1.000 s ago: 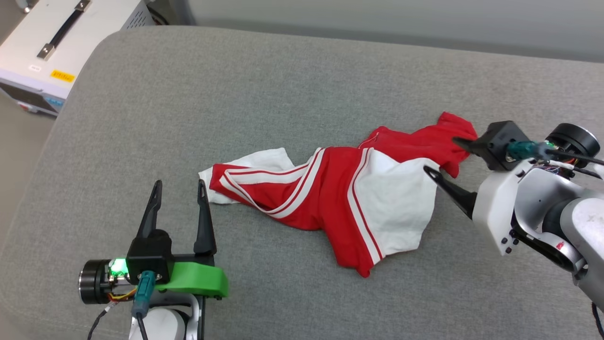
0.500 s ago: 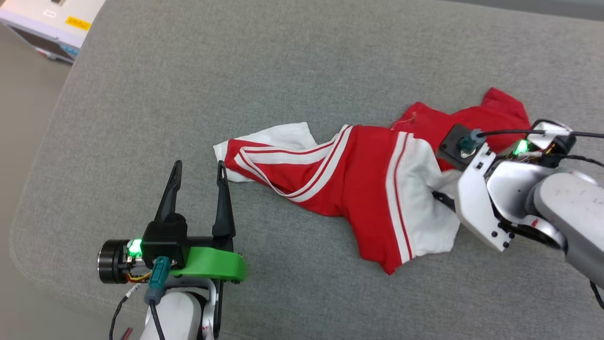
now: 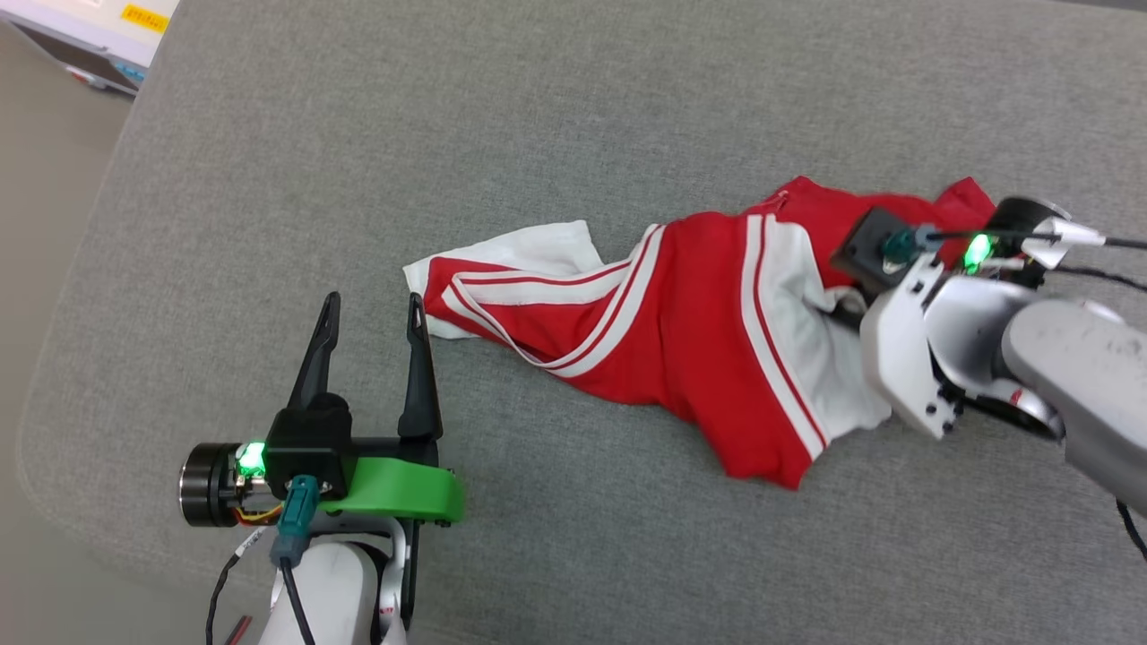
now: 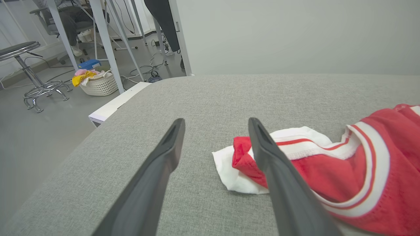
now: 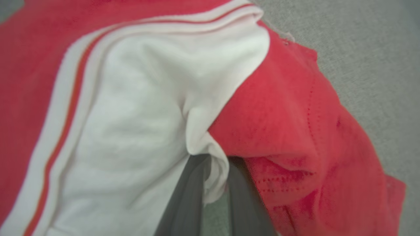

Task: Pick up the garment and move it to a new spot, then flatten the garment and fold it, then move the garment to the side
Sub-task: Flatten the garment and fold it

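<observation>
Looking at the surface first: grey woven cushion, rounded corner at its left, flat, nothing on it but the shirt.

Room, all relative to the cushion:
- white equipment case with a yellow label, just off its far-left corner
- bare grey floor beyond its left edge
- out on that floor, well clear of the cushion: a chrome stool, a white woven basket with yellow and pink cloth in it, white frame legs
- plain pale wall behind its far edge

The garment lies on the cushion, right of its middle, twisted and bunched, not flat. Its long axis runs across the cushion left to right, tilting slightly toward the far edge at the right. A white sleeve end points to the cushion's left, the red end to its right. One red-and-white lobe spills toward the near edge. Striped trim faces up.

The left gripper hangs over the cushion's near-left part, fingers spread wide and holding nothing, its right finger just beside the white sleeve end.

The right gripper is at the cushion's right, fingers nearly together, pinching a fold of white sleeve fabric where it meets the red.
</observation>
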### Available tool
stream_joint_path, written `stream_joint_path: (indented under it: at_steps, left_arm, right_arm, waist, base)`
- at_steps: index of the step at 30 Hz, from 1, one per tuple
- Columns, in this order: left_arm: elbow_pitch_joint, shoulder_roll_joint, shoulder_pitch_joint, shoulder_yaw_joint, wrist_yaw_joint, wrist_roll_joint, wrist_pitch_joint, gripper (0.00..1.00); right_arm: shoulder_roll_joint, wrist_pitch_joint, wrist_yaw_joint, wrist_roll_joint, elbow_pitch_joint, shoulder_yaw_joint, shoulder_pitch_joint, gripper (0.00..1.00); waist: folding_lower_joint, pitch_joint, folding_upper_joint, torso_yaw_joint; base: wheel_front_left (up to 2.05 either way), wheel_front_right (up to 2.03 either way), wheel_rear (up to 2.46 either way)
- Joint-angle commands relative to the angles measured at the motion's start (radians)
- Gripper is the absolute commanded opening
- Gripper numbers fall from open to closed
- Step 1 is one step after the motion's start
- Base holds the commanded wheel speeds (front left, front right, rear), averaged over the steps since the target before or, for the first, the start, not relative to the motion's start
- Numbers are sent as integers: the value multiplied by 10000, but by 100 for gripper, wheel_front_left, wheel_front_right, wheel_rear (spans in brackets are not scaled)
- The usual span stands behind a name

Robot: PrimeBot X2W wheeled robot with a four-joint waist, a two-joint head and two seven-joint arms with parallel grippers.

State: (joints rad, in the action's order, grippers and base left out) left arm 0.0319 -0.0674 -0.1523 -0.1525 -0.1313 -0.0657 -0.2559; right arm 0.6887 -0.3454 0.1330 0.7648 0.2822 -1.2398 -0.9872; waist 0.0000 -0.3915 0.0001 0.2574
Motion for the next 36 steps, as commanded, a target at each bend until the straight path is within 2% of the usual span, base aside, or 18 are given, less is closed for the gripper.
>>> stream_joint_path:
  at_steps: [1, 9, 14, 18, 24, 36]
  left_arm:
    - [11, 65, -72, 39, 47, 134, -59, 100]
    - [39, 96, 132, 51, 125, 313, -59, 100]
    - [67, 112, 450, 74, 82, 327, -59, 100]
    - [126, 125, 724, 76, 43, 309, -59, 100]
    - [206, 134, 1121, 92, 115, 312, -59, 100]
    - [266, 109, 1469, 122, 255, 440, -59, 100]
  right_arm:
    - [-26, 336, -23, -141, 308, 92, -352, 0]
    - [249, 2313, -23, -1164, 1160, 777, -1605, 0]
    - [448, 2980, -23, -1609, 1289, 768, -1093, 0]
    - [706, 3503, -23, -1925, 1180, 856, 29, 0]
    - [726, 4046, -23, -1979, 913, 1756, 2487, 0]
    - [147, 4192, -23, -2428, 764, 4594, 7053, 0]
  waist:
    - [0, 326, -1, -292]
    - [0, 893, -1, -425]
    - [0, 1210, -1, -441]
    - [0, 1534, -1, -506]
    - [0, 2041, -1, -834]
    - [0, 2531, -1, -1377]
  base:
    - [0, 0, 0]
    - [0, 0, 0]
    - [0, 0, 0]
    - [0, 0, 0]
    - [0, 0, 0]
    - [0, 0, 0]
